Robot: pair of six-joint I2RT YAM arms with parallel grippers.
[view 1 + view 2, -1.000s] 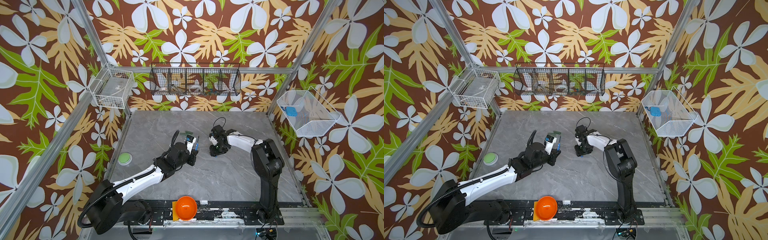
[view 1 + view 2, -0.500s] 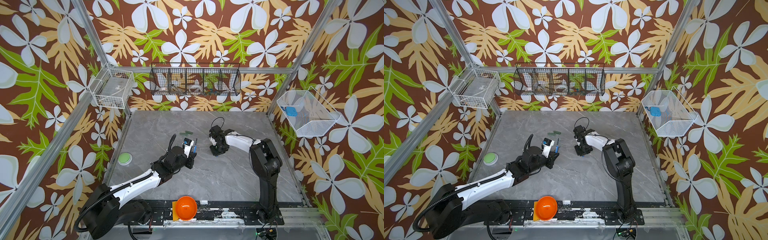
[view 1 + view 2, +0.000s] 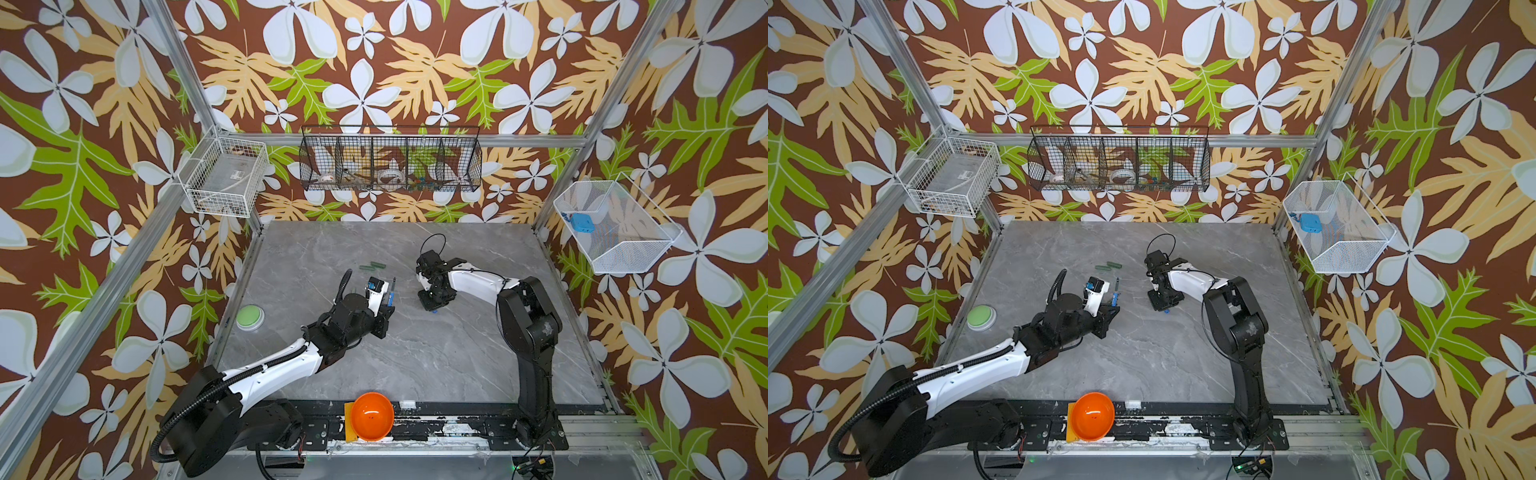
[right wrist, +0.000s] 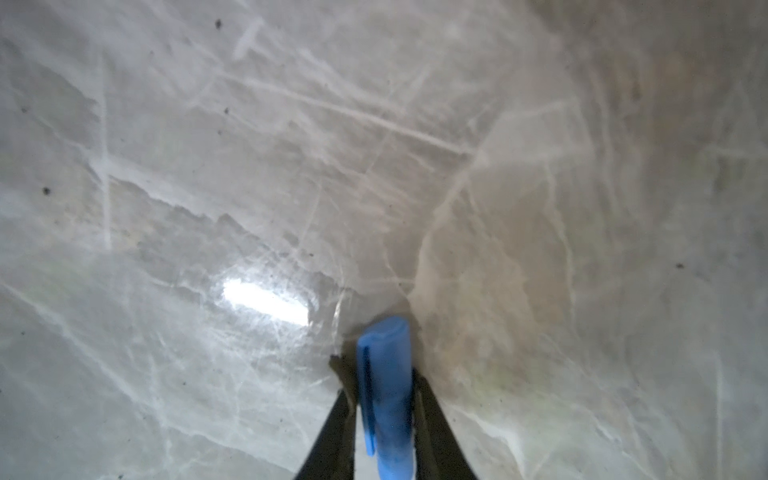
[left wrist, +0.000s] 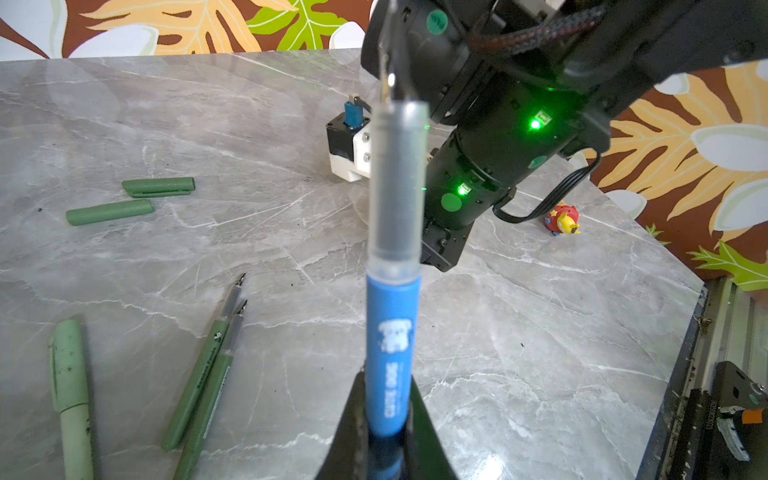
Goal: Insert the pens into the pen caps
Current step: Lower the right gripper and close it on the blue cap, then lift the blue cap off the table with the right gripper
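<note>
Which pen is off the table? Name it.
The blue pen, clamped in the left pincer; both dark green pens and the pale green pen lie on the table.

An orange bowl (image 3: 371,415) sits before the marble table (image 3: 415,353).

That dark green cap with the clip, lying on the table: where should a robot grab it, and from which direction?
Across its narrow width, mid-length, coming straight down from above. The dark green cap lies flat on the table, a short round tube, and the second cap lies apart from it, so there is likely room on both long sides.
</note>
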